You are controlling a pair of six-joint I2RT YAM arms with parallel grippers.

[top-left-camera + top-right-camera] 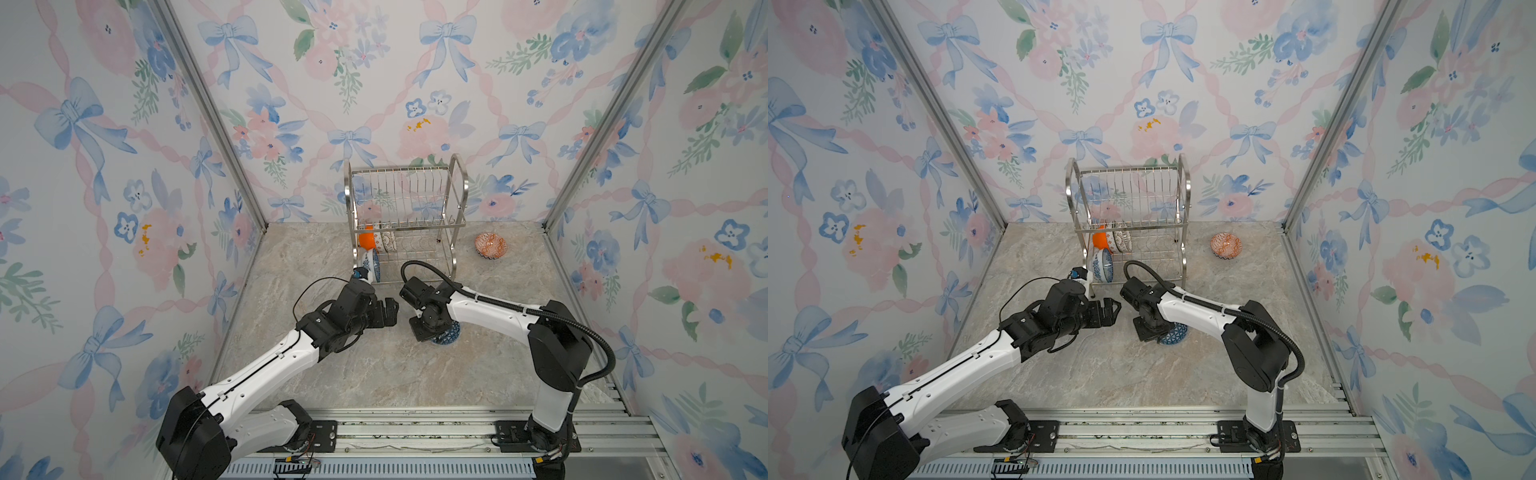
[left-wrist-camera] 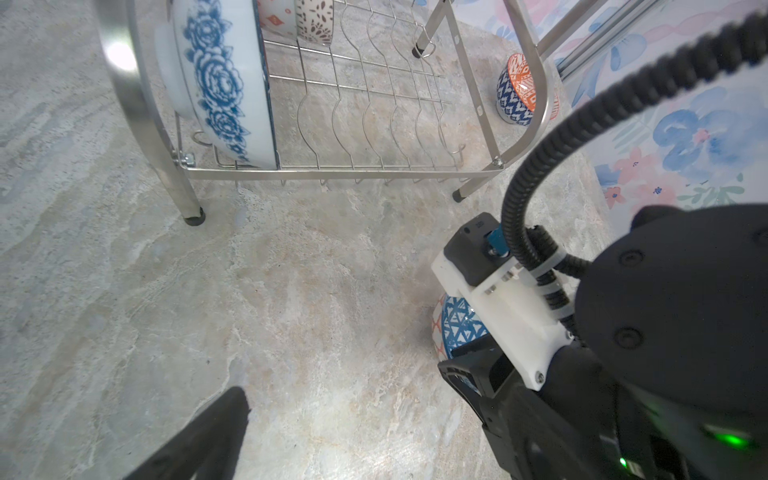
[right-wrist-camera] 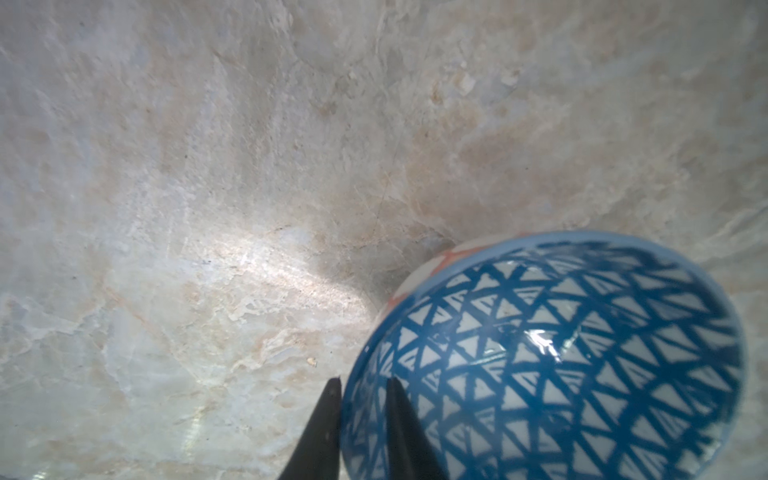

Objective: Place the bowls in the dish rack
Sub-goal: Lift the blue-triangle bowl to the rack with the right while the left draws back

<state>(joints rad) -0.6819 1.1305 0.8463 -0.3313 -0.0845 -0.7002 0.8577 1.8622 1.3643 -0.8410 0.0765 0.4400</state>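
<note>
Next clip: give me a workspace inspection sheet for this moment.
Surface: marble-look tabletop.
Job's things: rack holds four bowls on edge: orange bowl, patterned pair, floral bowl. The red bowl and triangle bowl are on the tabletop.
Clutter: nothing seen.
Grippers: left gripper open, empty; right gripper closing on the triangle bowl's rim.
Cables: conduit along right arm; thin wire looping off left arm.
Surroundings: floral walls; slotted rail in front.
</note>
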